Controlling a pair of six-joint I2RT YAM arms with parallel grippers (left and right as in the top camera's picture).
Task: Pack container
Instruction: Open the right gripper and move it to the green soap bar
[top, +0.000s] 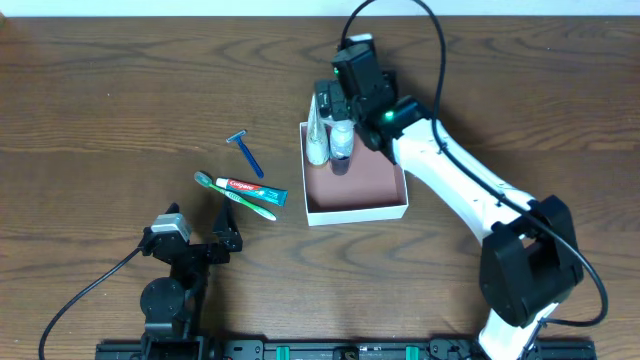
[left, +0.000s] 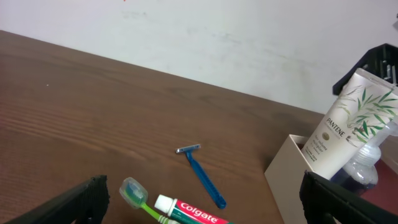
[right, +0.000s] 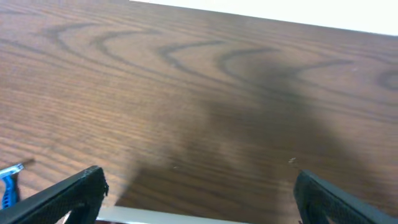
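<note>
Your wooden surface (top: 120, 100) carries the container (top: 358, 212) right of centre, with a Pantene tube (top: 317, 135) and a small bottle (top: 342, 140) standing at its far wall. Your right pincer (right: 199, 200) hangs over them, spread wide, holding nothing. Your left pincer (left: 214, 199), near the toothpaste (top: 252, 189), gapes empty too.

1. The brown wood-grain bench (right: 124, 93) fills nearly the whole view, with a white band along the top edge.
2. The right gripper (right: 202, 198) stands wide apart, its two black fingers (right: 68, 196) entering at the lower left and lower right corners with bare bench between them.
3. A soft dark shadow lies across the middle of the bench.
4. A blue object (right: 6, 185) with a grey tip is cut off by the left edge.
5. A thin pale strip (right: 186, 217) runs along the bottom edge between the fingers.
</note>
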